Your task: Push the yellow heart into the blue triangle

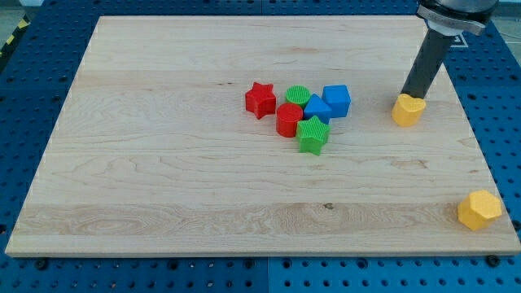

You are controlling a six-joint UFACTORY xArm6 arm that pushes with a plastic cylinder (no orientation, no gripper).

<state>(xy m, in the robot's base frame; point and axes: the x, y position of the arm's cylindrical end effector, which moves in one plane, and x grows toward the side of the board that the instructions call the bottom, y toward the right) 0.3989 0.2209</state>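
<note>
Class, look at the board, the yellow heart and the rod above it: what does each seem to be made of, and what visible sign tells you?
Board: pale wood, matt, judging by its grain lines and small knots.
Yellow heart: probably plastic, with a uniform bright colour and a smooth, slightly glossy look.
Rod: dark and matt, perhaps plastic or coated metal; the picture cannot settle which. My tip sits at the heart's top edge.

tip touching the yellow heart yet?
Cannot tell. In the camera view my tip ends right at the top edge of the yellow heart, with no visible gap, but overlap from this angle doesn't prove contact.
</note>
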